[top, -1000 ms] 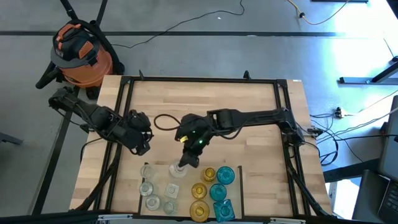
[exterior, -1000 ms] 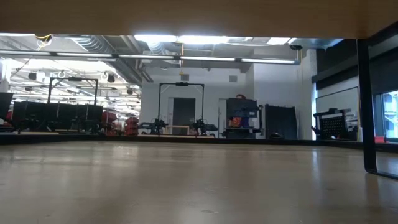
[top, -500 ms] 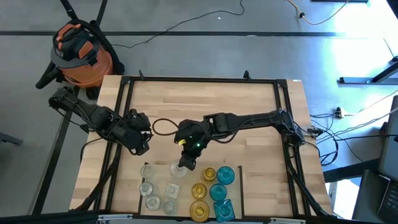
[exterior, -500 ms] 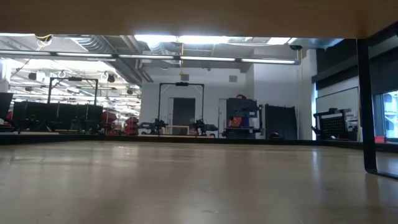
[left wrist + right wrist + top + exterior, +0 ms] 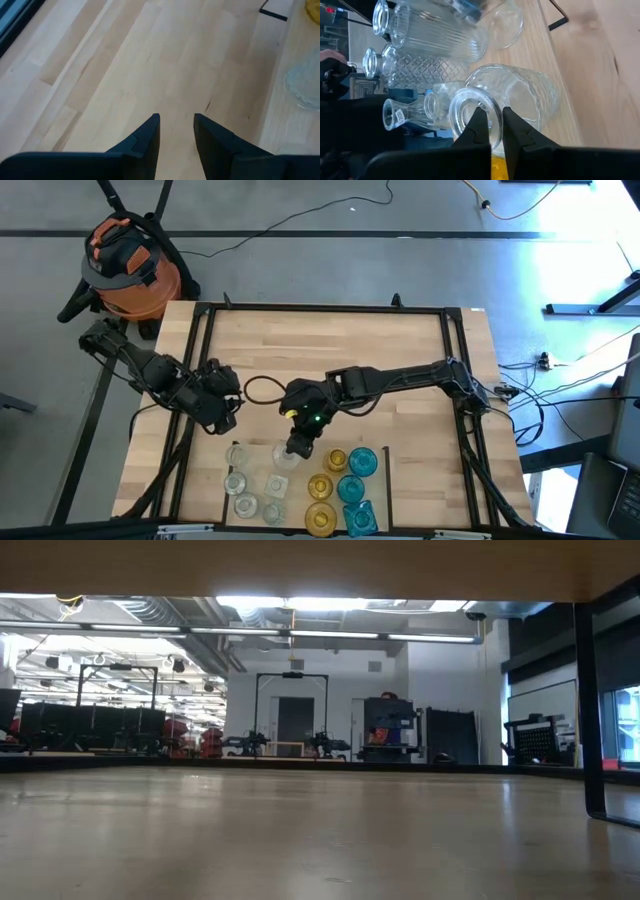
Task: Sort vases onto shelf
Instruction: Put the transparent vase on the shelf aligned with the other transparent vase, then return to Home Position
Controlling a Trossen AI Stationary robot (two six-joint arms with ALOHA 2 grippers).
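right pincer [image 5: 297,448]: down over the clear group at the near edge of the table [image 5: 330,360]; fingers nearly closed, pinching the rim of a round clear vase [image 5: 507,97], one finger inside the mouth, one outside. Rim pinch presumably picked because the body looks too wide for the fingers.

held vase: seen from above at [image 5: 284,453], at the inner edge of the clear cluster, next to the amber ones. Lifted or resting on the wood: cannot tell.

left pincer [image 5: 176,131]: parked over bare wood on the left, away from the glass; fingers a narrow gap apart, holding nothing. Likely waiting, kept out of the right arm's path.

clear vases [image 5: 246,490]: clustered left of centre at the near edge; ribbed, diamond-cut and small narrow-necked ones show in the right wrist view. Grouping by colour looks deliberate.

amber vases [image 5: 322,488]: column just right of the clear ones, touching or nearly so.

teal vases [image 5: 356,476]: column right of the amber, last group before a short dark line.

shelf [image 5: 300,525]: near strip of pale wood with a thin dark line at each end; all glass sits inside it, grouped by colour as far as can be judged.

stage, by judgement: sort mostly done; the held vase looks like a late placement or adjustment in the clear group.

risk, by judgement: tight spacing; a rim-held vase can swing and knock the amber neighbour.

low view: no arms or vases visible, only table top, shelf underside and room.
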